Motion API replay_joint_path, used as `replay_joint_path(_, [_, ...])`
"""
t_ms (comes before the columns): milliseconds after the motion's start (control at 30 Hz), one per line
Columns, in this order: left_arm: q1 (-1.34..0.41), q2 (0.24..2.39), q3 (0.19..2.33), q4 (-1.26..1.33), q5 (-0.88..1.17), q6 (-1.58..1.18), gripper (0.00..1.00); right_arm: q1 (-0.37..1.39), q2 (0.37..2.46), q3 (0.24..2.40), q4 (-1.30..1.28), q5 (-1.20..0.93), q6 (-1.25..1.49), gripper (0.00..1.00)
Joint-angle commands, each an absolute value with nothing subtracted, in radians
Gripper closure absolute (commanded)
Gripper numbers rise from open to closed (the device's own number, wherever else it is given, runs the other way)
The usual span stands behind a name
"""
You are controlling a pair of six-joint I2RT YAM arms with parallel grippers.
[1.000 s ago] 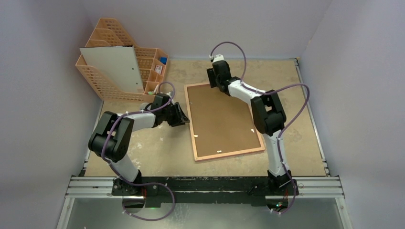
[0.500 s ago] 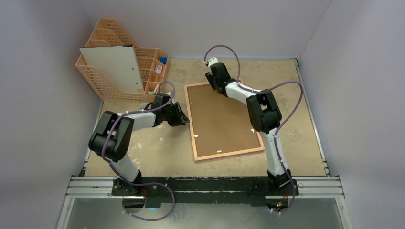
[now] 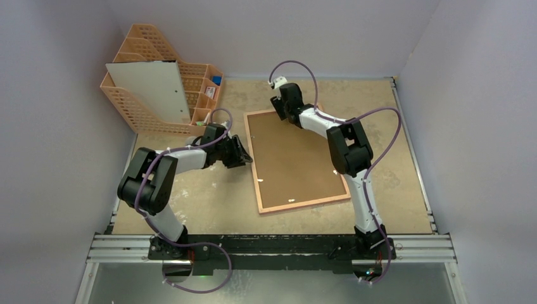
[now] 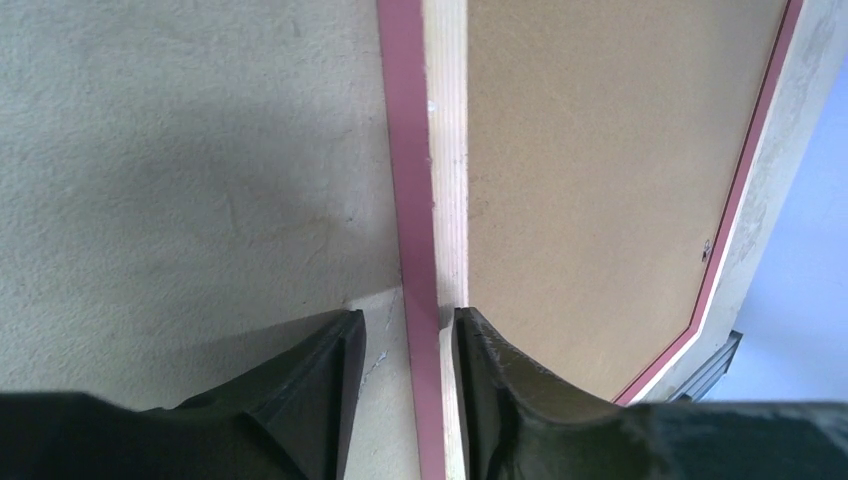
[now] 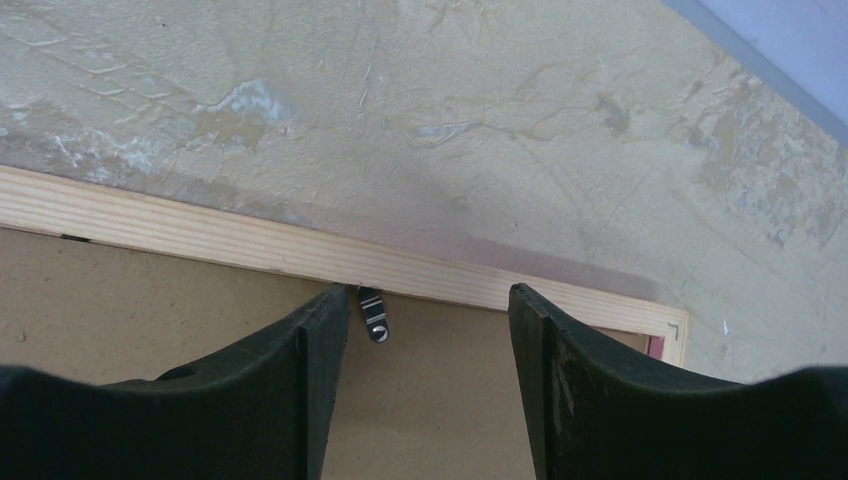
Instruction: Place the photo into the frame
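Right pincer [image 5: 428, 310] slid left, gaping over the frame [image 5: 200, 232] at its far edge; left pincer [image 4: 405, 325] gapes astride the left edge.

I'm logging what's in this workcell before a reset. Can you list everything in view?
pink-rimmed rectangular picture frame: one, pink rim with a pale wood back, lying flat mid-table, back side up
brown backing board: one, brown, seated inside the frame
silver metal turn clip: one clearly seen, silver, at the board's far edge
orange mesh file rack: one, orange, far left corner
white rectangular sheet: one, white, standing in the rack; possibly the photo's back
small blue item: one, blue, in a small rack compartment
worn beige tabletop: one, beige, under everything
left gripper: one, black, open, straddling the frame rim nearest the rack
right gripper: one, black, open, over the clip
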State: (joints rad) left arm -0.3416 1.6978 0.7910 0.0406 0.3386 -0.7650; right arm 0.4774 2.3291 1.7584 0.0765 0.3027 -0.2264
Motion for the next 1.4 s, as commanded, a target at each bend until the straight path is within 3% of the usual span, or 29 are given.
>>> replay_joint_path(0, [-0.345,1.715,0.765,-0.029,0.299,-0.721,0.55,0.479,2.280,1.750,0.085,0.220,-0.208,0.36])
replay_joint_path(367, [-0.374,1.761,0.802,-0.058,0.254,-0.709,0.49,0.479,2.301,1.759,0.066,0.278,-0.233,0.41])
replay_joint_path(667, [-0.412,1.824,0.849,-0.157,0.128,-0.743,0.60,0.477,2.310,1.750,0.076,0.312,-0.240,0.44])
replay_joint_path(800, [-0.413,1.825,0.852,-0.198,0.073,-0.724,0.73,0.476,2.322,1.757,0.078,0.333,-0.253,0.51])
replay_joint_path(1367, [-0.413,1.839,0.842,-0.212,0.061,-0.695,0.76,0.448,2.360,1.777,0.078,0.357,-0.240,0.60])
